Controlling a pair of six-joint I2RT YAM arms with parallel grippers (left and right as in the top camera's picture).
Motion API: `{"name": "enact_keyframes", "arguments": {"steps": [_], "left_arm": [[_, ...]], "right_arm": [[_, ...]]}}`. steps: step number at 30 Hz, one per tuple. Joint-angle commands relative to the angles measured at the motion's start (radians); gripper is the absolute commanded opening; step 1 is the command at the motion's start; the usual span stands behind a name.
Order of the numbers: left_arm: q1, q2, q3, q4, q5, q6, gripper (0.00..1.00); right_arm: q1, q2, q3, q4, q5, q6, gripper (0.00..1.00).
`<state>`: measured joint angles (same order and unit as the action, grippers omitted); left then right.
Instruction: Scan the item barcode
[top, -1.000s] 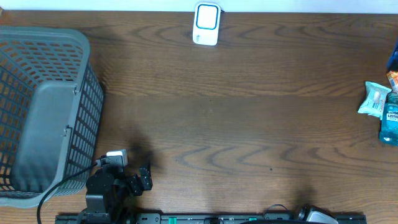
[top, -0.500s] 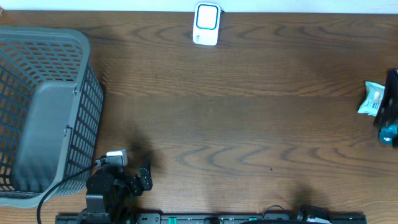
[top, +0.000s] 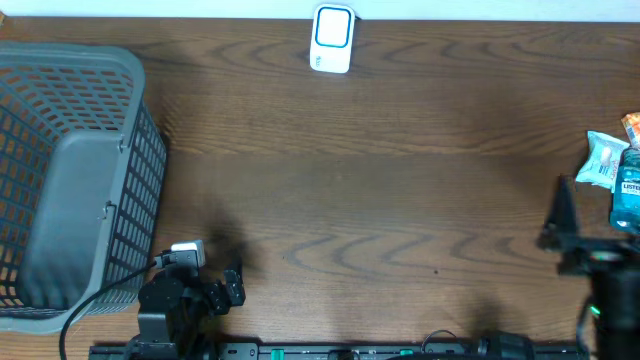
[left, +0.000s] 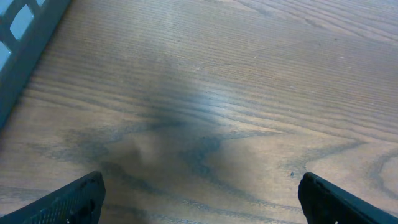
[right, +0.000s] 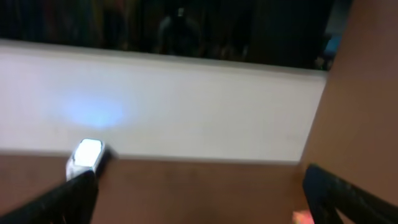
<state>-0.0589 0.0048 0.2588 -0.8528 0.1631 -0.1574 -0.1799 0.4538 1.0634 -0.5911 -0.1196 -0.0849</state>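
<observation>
The white and blue scanner stands at the table's far edge, centre; the blurred right wrist view shows the scanner far off at its left. A pale green packet, a blue mouthwash bottle and an orange item lie at the right edge. My right gripper is just left of the bottle, open and holding nothing, as in the wrist view. My left gripper rests near the front left, open over bare wood. No barcode shows.
A large grey mesh basket takes up the left side of the table, and its corner shows in the left wrist view. A black cable runs from the basket's front to the left arm. A white wall backs the table.
My right arm has swung left and toward the front on the right side, and is still moving, just left of the bottle. The left arm has not moved.
</observation>
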Motion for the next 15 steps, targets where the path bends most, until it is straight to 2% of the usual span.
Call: {"name": "enact_keyframes", "arguments": {"steps": [1,7,15], "left_arm": [[0.003,-0.001,-0.008,-0.032,0.012,0.002,0.99],[0.003,-0.001,-0.008,-0.032,0.012,0.002,0.99],[0.003,-0.001,-0.008,-0.032,0.013,0.002,0.99]], "right_arm": [[0.018,-0.072,-0.192,0.104,-0.062,-0.009,0.99],[0.019,-0.266,-0.551,0.438,-0.203,-0.009,0.99],[0.045,-0.438,-0.872,0.699,-0.205,-0.007,0.99]]}}
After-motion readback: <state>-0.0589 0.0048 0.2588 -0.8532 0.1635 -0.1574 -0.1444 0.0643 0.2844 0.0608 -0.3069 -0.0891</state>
